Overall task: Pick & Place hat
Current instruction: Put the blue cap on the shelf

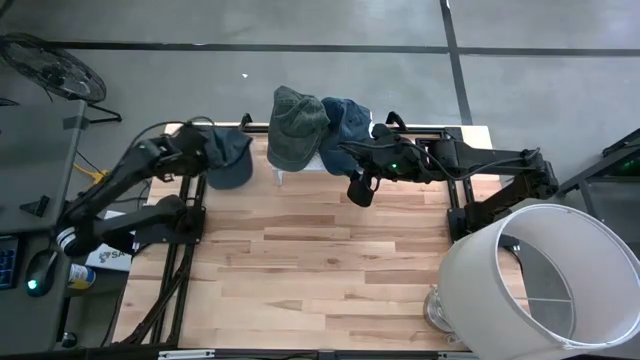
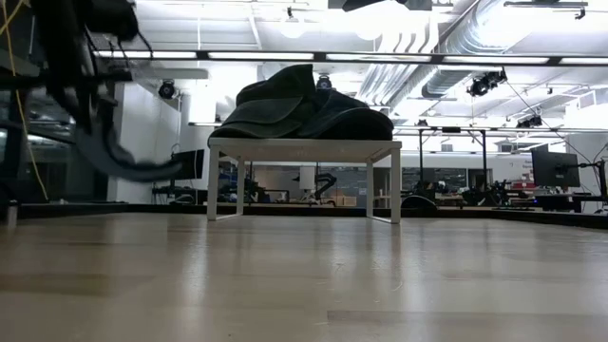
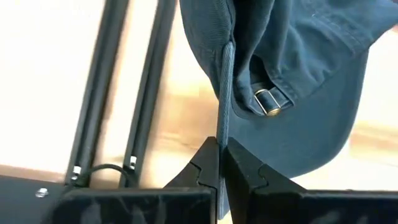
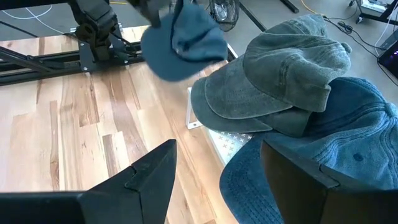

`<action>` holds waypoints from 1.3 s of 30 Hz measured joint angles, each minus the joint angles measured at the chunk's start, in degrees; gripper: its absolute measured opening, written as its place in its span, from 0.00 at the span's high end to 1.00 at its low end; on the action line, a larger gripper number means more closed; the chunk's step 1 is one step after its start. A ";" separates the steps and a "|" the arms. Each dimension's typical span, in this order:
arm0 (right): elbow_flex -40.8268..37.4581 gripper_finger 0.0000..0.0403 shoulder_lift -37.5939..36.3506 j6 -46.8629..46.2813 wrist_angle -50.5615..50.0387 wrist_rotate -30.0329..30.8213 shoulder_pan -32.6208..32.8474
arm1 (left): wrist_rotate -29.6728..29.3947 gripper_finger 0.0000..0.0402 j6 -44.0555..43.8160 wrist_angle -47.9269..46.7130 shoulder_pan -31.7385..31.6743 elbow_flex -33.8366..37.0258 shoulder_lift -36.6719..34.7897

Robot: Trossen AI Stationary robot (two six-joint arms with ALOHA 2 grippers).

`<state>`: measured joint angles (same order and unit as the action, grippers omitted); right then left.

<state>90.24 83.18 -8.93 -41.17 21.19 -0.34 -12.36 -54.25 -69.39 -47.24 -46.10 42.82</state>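
Observation:
A blue cap (image 1: 228, 158) hangs from my left gripper (image 3: 219, 163) over the table's far left part; the right wrist view shows this blue cap (image 4: 183, 40) too. A green cap (image 1: 297, 125) and another blue cap (image 1: 346, 122) lie piled on a small white stand (image 2: 304, 147) at the far edge. My right gripper (image 4: 214, 180) is open and hovers just near of the stand, beside the piled caps, touching nothing. In the low view the held cap's brim (image 2: 133, 169) hangs above the wood. My left gripper pinches the blue cap's lower rim edge (image 3: 224, 118) between its two fingers, close to the back strap's brass buckle (image 3: 268, 102). The rim runs edge-on away from the fingertips. The cap is lifted clear of the table and hangs loosely from the hold.
A large white cylindrical shade (image 1: 540, 275) stands at the table's near right corner. Black frame rails (image 1: 175, 260) run along the left side. Bare wood table (image 1: 320, 270) lies between the arms, near of the stand. A fan (image 1: 50, 65) stands off the table, far left.

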 joint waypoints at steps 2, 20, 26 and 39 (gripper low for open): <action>0.00 0.44 0.00 -0.02 0.00 0.00 0.00 | -0.85 0.99 0.27 -2.25 0.00 -3.63 -1.43; 0.00 0.44 0.00 0.30 2.43 0.43 -0.04 | 10.66 0.99 20.22 12.81 0.00 -32.55 -3.97; 0.00 0.44 0.00 0.56 11.65 -0.24 -0.04 | 18.69 1.00 23.62 25.57 0.01 -32.59 -1.71; 0.00 0.44 0.00 10.21 36.06 3.79 -0.04 | 36.62 1.00 27.07 49.57 3.29 -32.44 13.71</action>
<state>90.24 83.18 1.28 -5.11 24.98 -0.38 24.26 -27.18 -19.83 -43.96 -78.54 56.53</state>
